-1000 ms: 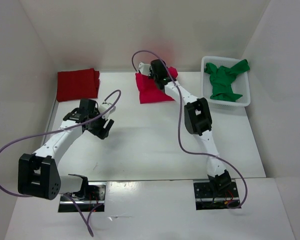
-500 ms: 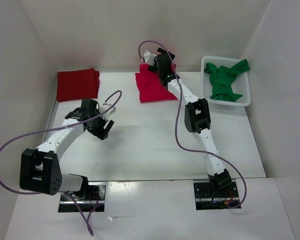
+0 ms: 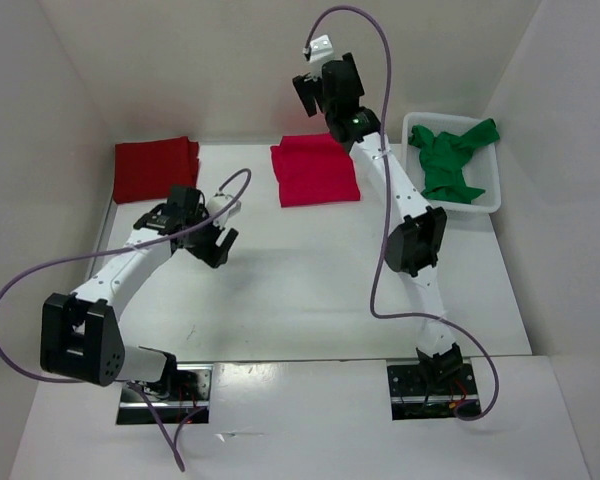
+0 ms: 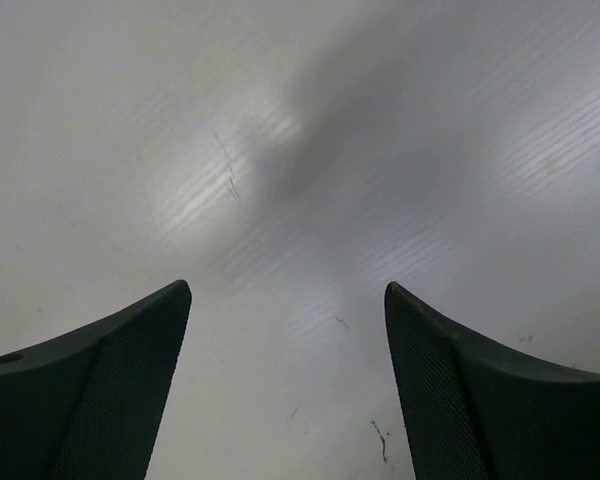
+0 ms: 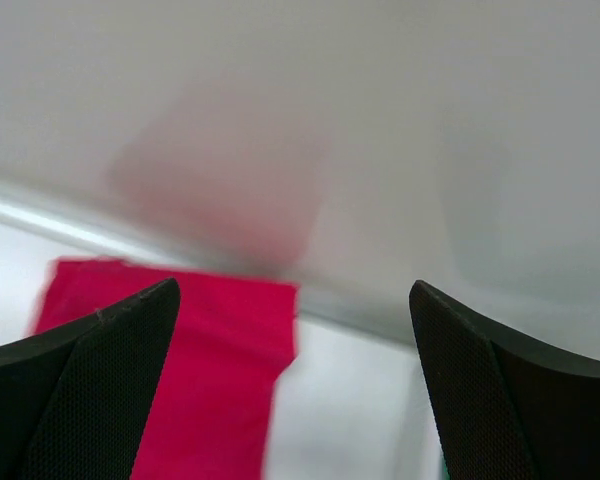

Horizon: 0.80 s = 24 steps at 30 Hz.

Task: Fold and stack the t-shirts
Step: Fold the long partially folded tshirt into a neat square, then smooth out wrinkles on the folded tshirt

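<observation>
**Two shirts folded on the table, one in the basket, both grippers empty**

The white table [image 3: 310,280] sits inside plain white walls. The right arm [image 3: 412,235] reaches from its base to the far edge, with its wrist raised in front of the back wall. The left arm [image 3: 130,265] bends over the left half of the table.

The dark red t-shirt [image 3: 155,168] lies folded at the far left corner. The crimson t-shirt [image 3: 315,172] lies folded flat at the far middle, well apart from it. The green t-shirt [image 3: 448,160] is bunched up in the white basket [image 3: 463,207] at the far right, with one end draped over the rim.

The right gripper [image 5: 295,285] is spread wide with nothing between its fingers. It hangs above the crimson t-shirt's far edge, and a pink reflection shows on the wall behind. The left gripper [image 4: 285,290] is also spread wide and empty, over bare, lightly scratched table.

A purple cable [image 3: 246,176] loops above the left wrist.
</observation>
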Available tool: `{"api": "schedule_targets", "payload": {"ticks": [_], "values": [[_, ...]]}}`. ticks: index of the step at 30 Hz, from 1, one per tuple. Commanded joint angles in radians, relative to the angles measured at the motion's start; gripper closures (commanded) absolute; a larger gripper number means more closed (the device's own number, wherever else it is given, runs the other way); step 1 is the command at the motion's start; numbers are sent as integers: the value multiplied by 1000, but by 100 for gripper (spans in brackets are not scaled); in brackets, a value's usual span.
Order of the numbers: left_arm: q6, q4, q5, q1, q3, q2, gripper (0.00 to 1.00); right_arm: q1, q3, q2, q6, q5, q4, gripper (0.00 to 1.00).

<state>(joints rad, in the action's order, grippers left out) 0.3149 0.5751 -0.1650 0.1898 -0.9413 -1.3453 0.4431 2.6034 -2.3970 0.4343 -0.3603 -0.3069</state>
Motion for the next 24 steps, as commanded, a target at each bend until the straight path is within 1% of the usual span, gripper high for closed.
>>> {"api": "schedule_targets", "payload": {"ticks": [1,2,3,4,5,7,8,9,10,11,12,14,16,17,18,19,21,23,24], "values": [[-23,-86,-103,13,-141,-44,14,28,-66,107,-302,17,-352,0],[-45,-125,-137,13,-166,-64,12,28,-77,107,-357,17,-409,0],[-94,-145,-210,22,-195,-92,11,28,-94,96,-446,17,-450,0],[-118,-161,-244,22,-227,-124,11,28,-129,85,-482,17,-493,0],[-141,-185,-270,40,-308,-199,11,28,-144,85,-514,58,-494,1],[-213,-198,-332,62,-410,-293,7,19,-144,72,-600,96,-494,1],[-246,-198,-346,62,-465,-404,7,-9,-144,56,-629,96,-494,2],[-319,-179,-366,62,-582,-464,7,-26,-135,46,-675,115,-494,2],[-333,-143,-386,53,-644,-579,7,-44,-114,15,-701,132,-508,4],[-342,-133,-410,53,-730,-625,7,-84,-100,-3,-718,192,-518,5],[-373,-133,-421,63,-749,-659,7,-99,-54,-25,-744,214,-540,5],[-387,-158,-372,80,-761,-712,7,-110,1,-95,-744,227,-609,7],[-399,-158,-325,94,-801,-768,6,-121,96,-146,-744,213,-647,7],[-399,-158,-309,94,-820,-788,6,-121,139,-203,-744,204,-688,7],[-414,-158,-297,94,-865,-811,6,-132,197,-221,-744,204,-701,7],[-415,-158,-283,94,-889,-854,6,-141,198,-222,-768,204,-701,7],[-424,-146,-283,94,-942,-908,6,-161,227,-270,-779,245,-713,9],[-424,-146,-283,114,-967,-934,6,-170,270,-309,-779,230,-759,9],[-424,-146,-283,114,-987,-959,6,-170,255,-309,-779,230,-759,9]]}}
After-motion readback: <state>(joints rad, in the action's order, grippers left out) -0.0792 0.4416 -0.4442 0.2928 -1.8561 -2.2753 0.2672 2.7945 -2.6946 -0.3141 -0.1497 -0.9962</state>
